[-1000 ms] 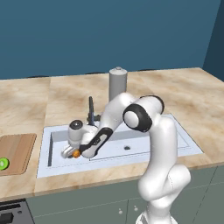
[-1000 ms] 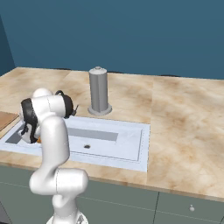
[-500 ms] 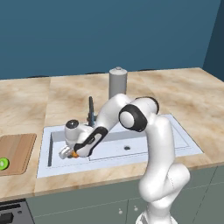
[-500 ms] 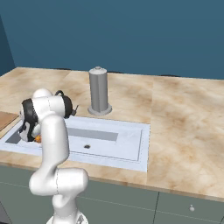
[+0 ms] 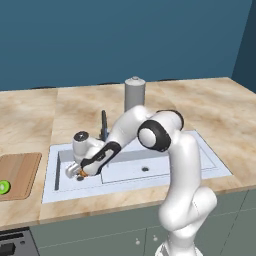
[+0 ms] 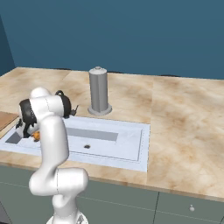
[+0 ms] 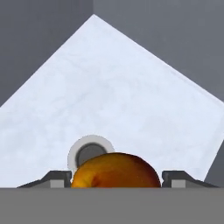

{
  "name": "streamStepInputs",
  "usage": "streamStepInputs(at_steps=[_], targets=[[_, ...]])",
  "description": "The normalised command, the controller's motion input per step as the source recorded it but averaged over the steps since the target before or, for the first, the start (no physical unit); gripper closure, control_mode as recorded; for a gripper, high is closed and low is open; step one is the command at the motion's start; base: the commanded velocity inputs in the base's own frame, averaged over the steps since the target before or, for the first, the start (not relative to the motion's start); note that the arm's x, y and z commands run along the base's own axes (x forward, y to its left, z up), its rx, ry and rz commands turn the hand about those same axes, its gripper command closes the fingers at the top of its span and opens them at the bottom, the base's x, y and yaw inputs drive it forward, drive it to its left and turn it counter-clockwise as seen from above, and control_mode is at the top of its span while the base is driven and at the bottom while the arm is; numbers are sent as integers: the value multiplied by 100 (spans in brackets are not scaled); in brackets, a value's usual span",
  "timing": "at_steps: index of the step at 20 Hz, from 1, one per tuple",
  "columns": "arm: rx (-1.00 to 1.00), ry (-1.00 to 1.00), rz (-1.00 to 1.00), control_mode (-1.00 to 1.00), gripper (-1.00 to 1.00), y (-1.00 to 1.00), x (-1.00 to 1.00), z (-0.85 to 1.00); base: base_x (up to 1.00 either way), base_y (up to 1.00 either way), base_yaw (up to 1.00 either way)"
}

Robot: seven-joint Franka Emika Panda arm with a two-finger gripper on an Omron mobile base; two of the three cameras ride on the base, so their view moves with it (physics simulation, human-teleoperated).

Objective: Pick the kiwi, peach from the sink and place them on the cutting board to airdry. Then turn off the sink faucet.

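orange-red peach, lime-green kiwi

Your gripper sits low in the sink's smaller compartment; peach between its fingertips, drain hole just beyond the peach; faucet behind the gripper; cutting board to its left, kiwi on it; canister behind the faucet
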Motion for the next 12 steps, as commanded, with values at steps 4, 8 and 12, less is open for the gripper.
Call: streamStepInputs(at_steps=[4,8,12], targets=[[15,0,0,-100,100,9,-11,63,0,0,0],[19,0,0,-100,100,18,-19,71,0,0,0],[19,0,0,-100,100,17,-20,88,0,0,0]])
